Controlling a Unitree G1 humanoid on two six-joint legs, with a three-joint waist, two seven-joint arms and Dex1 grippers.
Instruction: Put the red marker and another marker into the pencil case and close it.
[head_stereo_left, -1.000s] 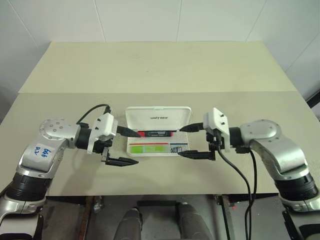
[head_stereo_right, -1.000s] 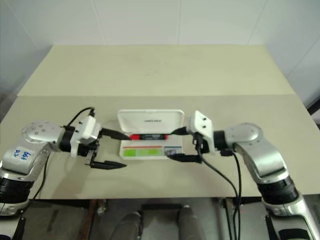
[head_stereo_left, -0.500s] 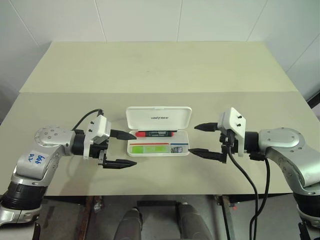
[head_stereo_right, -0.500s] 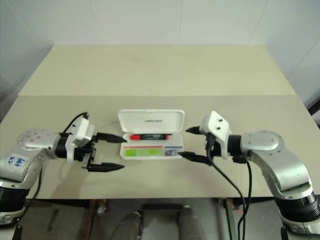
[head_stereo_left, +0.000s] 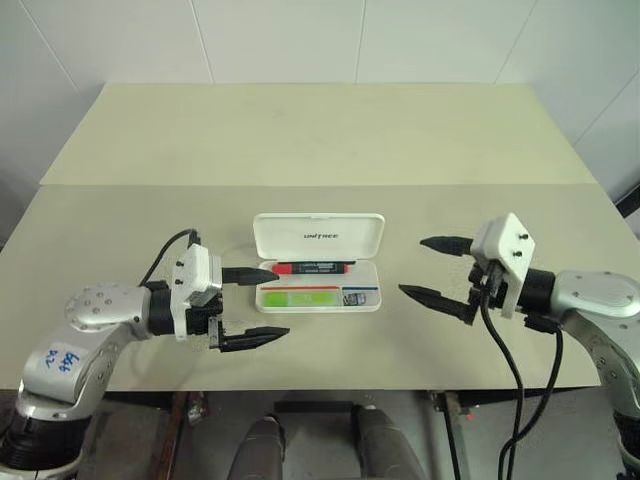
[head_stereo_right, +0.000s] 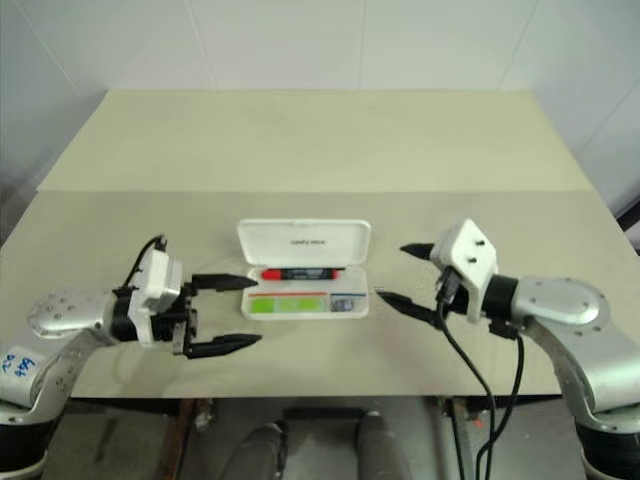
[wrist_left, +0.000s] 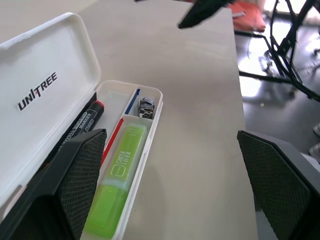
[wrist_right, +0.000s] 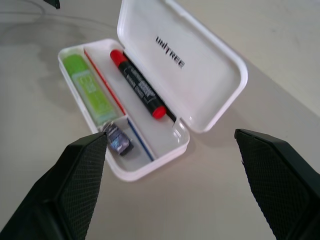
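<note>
The white pencil case (head_stereo_left: 318, 236) lies open at the table's middle, its lid tilted up at the back. In its tray the red marker (head_stereo_left: 312, 267) lies along the back, and the lime-green marker (head_stereo_left: 295, 297) lies in the front compartment. Both show close up as the red marker (wrist_right: 137, 82) and the green marker (wrist_left: 120, 175). My left gripper (head_stereo_left: 279, 302) hovers open at the case's left end, holding nothing. My right gripper (head_stereo_left: 411, 266) is open and empty, apart from the case on its right.
A small dark grey lump (wrist_right: 117, 140) sits in the tray's right-hand compartment. The case rests on the nearer of two beige tables (head_stereo_left: 500, 350), whose seam runs just behind it. A white wall stands beyond the far table (head_stereo_left: 320, 130).
The right gripper has drawn away from the case, out to the right, and the left has stayed about where it was. Both stayed open, and the case and markers have not moved.
</note>
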